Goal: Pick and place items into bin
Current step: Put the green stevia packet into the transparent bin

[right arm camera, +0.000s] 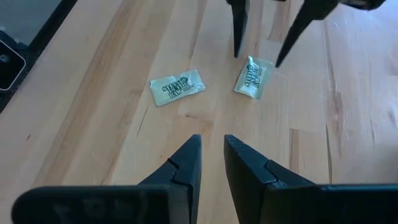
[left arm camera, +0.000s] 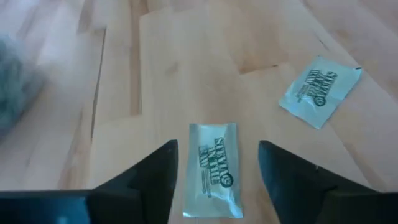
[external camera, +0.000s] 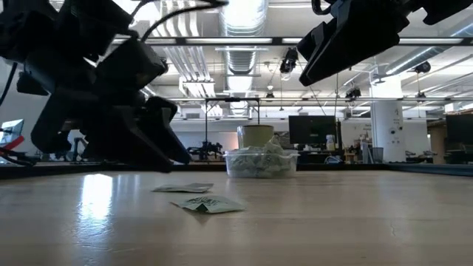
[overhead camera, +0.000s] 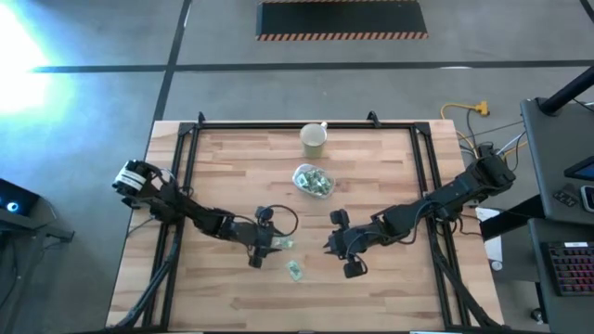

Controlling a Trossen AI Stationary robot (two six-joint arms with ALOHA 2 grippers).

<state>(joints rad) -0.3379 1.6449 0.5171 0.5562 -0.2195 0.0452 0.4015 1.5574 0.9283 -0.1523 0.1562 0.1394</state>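
Two pale-green-and-white packets lie flat on the wooden table. One packet point(left arm camera: 212, 171) lies between the open fingers of my left gripper point(left arm camera: 217, 158), which stand on either side of it without touching; the right wrist view shows that packet point(right arm camera: 252, 78) too. The other packet point(overhead camera: 295, 270) lies apart, nearer the front edge. The clear bin point(overhead camera: 313, 181) stands farther back and holds several packets. My right gripper point(right arm camera: 211, 149) hovers to the right of the packets, with a narrow gap between its fingers and nothing in it.
A pale cream cup point(overhead camera: 314, 138) stands behind the bin near the far edge. A black frame point(overhead camera: 186, 148) runs along the table's left, far and right sides. Bare wood lies along the front edge.
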